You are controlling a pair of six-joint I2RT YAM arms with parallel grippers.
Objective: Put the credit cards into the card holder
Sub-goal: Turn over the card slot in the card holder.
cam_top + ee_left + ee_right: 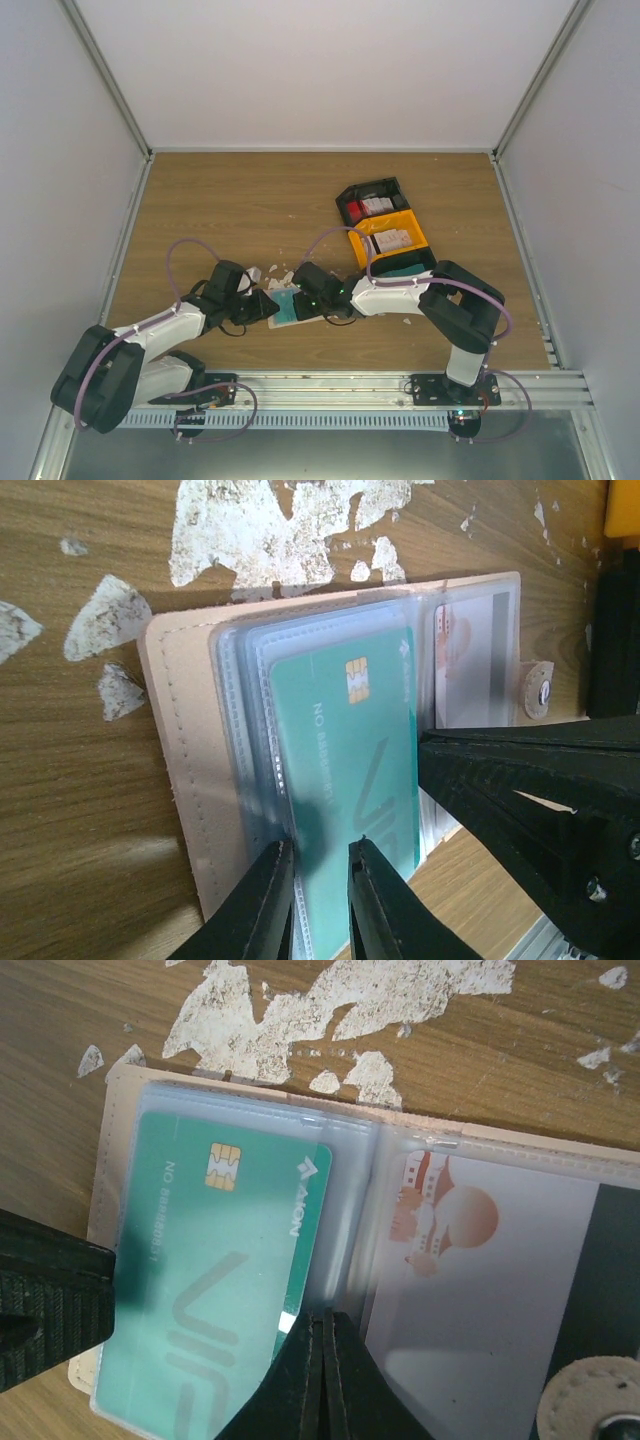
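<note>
The beige card holder [305, 318] lies open on the table between both grippers; it shows in the left wrist view [175, 730] and the right wrist view [103, 1190]. A teal credit card [340, 750] [220, 1260] lies in its clear left sleeves. A white card with an orange picture [480, 1290] sits in the right sleeve. My left gripper [320, 852] [268, 306] is slightly open, its tips over the teal card's near end. My right gripper [322, 1320] [318, 300] is shut, its tip on the sleeves at the fold.
White crumbly scraps [270, 520] [330, 1000] lie just beyond the holder. At the back right stand a black bin [375, 205] with red and white cards, a yellow bin [392, 240] with white cards, and a teal card [405, 268] nearer.
</note>
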